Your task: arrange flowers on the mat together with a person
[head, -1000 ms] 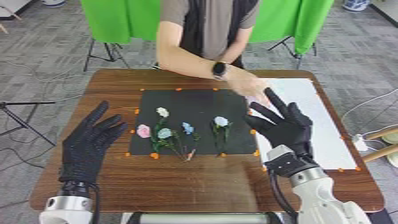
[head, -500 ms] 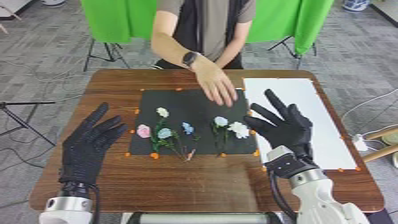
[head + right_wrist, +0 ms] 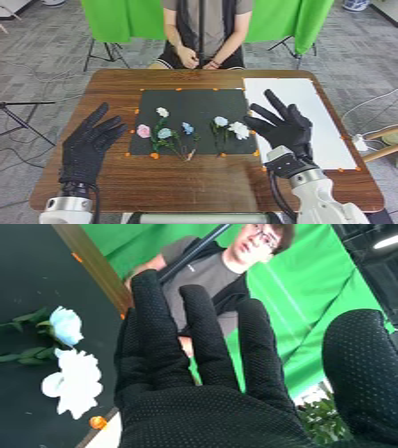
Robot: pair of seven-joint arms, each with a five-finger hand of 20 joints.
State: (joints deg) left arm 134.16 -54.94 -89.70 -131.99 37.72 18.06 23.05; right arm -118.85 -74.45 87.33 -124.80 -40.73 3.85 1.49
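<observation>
Tabletop (image 3: pixel 218 182): brown wood, bearing black mat (image 3: pixel 191 102), white sheet (image 3: pixel 327 142) beside it. Flowers (image 3: pixel 238 130), pink, blue, white: on mat. Left hand (image 3: pixel 82 150), right hand (image 3: pixel 286 132): fingers spread. Room: green cloth (image 3: pixel 293 22), grey floor (image 3: pixel 44 55), cables.

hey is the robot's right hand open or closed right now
Open: the right hand has its fingers straight and spread, gripping nothing.
</observation>
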